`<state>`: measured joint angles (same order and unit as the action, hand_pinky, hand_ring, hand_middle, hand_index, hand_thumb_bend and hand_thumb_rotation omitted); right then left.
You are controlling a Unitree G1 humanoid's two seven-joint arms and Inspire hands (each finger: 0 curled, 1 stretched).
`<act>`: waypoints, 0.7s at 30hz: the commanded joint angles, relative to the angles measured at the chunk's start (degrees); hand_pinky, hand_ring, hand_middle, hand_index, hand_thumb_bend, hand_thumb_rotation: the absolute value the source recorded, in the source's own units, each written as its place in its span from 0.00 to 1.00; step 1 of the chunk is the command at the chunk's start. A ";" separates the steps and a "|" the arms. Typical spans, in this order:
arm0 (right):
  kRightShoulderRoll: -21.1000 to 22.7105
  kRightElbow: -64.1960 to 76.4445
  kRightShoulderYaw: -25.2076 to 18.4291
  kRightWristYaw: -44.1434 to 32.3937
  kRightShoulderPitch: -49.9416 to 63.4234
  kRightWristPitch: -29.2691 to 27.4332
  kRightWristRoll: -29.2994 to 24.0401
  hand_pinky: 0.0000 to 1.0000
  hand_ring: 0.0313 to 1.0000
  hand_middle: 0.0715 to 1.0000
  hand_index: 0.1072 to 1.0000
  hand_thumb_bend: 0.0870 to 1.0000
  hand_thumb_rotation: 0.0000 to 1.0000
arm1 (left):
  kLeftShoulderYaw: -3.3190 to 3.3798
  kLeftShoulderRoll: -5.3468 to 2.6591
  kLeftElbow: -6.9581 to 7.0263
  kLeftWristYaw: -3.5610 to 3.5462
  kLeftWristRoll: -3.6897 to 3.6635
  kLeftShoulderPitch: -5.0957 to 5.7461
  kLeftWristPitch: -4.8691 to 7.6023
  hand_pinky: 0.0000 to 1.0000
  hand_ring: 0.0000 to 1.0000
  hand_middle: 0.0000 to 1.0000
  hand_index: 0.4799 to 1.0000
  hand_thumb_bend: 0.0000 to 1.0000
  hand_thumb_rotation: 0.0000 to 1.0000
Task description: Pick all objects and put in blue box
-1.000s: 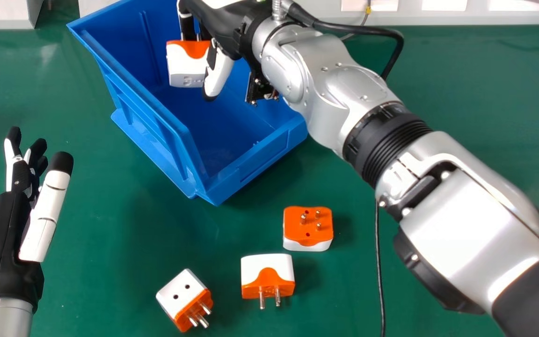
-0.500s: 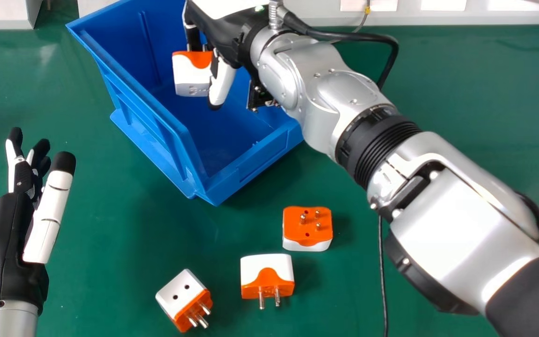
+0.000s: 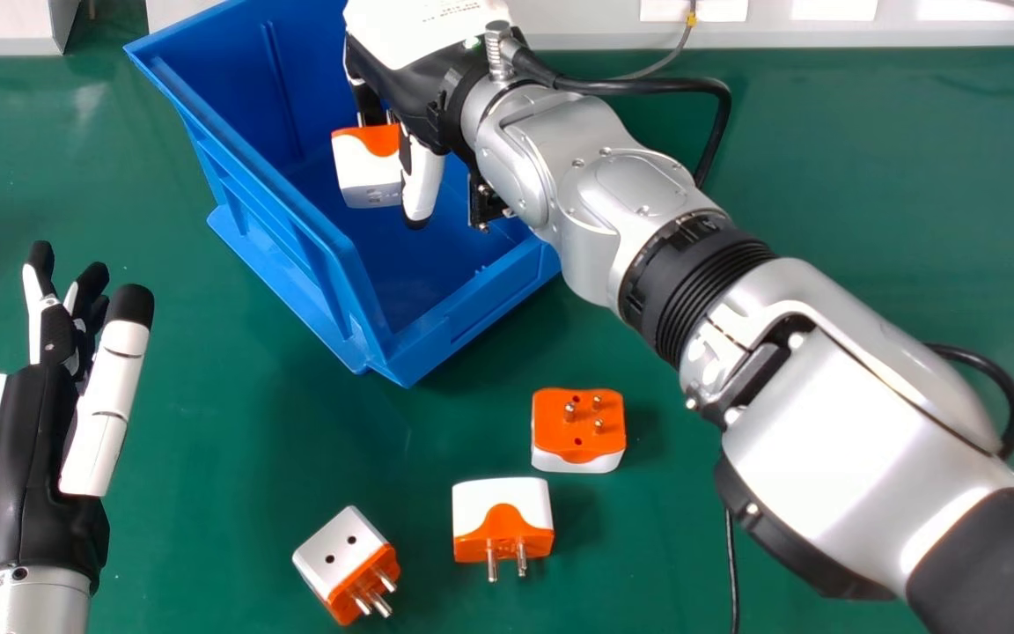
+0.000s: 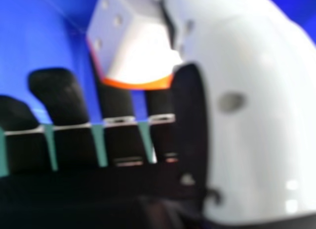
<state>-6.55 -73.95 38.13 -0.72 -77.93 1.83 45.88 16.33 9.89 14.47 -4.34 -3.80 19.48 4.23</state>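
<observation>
Adapter (image 3: 368, 180) hangs pinched between fingers and thumb of the right hand (image 3: 415, 92).

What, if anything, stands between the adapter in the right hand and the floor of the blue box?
Nothing visible. The right hand holds the adapter within the box's open top, and bare blue floor shows past it. The nearer wall of the box is off to the side.
</observation>
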 commanded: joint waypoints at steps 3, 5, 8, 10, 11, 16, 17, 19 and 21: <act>0.46 0.68 1.07 1.94 -0.53 -0.53 0.85 0.09 0.11 0.42 0.42 0.48 0.00 | -0.14 -0.14 2.16 0.34 0.23 0.02 0.32 0.93 0.98 0.98 0.94 0.67 0.88; 0.32 0.32 1.74 1.65 -0.41 -0.23 1.14 0.08 0.10 0.42 0.42 0.48 0.00 | -0.28 -0.32 2.63 0.43 0.19 0.21 0.32 0.94 0.98 0.98 0.94 0.67 0.88; 0.32 0.24 2.58 1.15 -0.27 0.06 1.59 0.08 0.10 0.42 0.42 0.48 0.00 | -0.47 -0.56 3.05 0.54 0.24 0.36 0.39 0.94 0.98 0.98 0.94 0.67 0.88; 0.34 0.28 2.88 0.88 -0.04 0.25 1.78 0.11 0.12 0.41 0.42 0.48 0.00 | -0.62 -0.67 3.19 0.63 0.42 0.42 0.47 0.94 0.98 0.98 0.95 0.67 0.88; 0.35 0.28 2.97 0.71 0.10 0.35 1.86 0.15 0.17 0.40 0.43 0.48 0.00 | -0.65 -0.70 3.18 0.65 0.47 0.44 0.54 0.94 0.98 0.98 0.95 0.67 0.88; 0.32 0.34 2.91 0.60 1.41 0.53 1.60 0.26 0.30 0.41 0.42 0.48 0.00 | -0.77 -0.76 3.24 0.65 0.80 0.67 0.73 0.93 0.98 0.98 0.95 0.68 0.88; 0.26 0.32 2.98 0.59 1.69 0.63 1.65 0.26 0.30 0.41 0.42 0.48 0.00 | -0.81 -0.77 3.35 0.65 0.87 0.71 0.70 0.93 0.98 0.98 0.95 0.68 0.88; 0.15 0.37 3.04 0.54 2.17 0.85 1.69 0.29 0.34 0.42 0.42 0.48 0.00 | -0.92 -0.81 3.56 0.71 0.97 0.81 0.69 0.93 0.98 0.98 0.95 0.68 0.88; -0.06 0.47 2.85 0.36 2.72 1.14 1.45 0.29 0.36 0.43 0.41 0.48 0.00 | -1.09 -0.88 3.84 0.80 1.11 0.95 0.71 0.93 0.98 0.98 0.95 0.68 0.87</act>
<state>-6.60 -74.15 41.18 -0.46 -74.65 2.21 47.49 15.41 9.30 16.49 -3.86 -3.01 20.07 4.24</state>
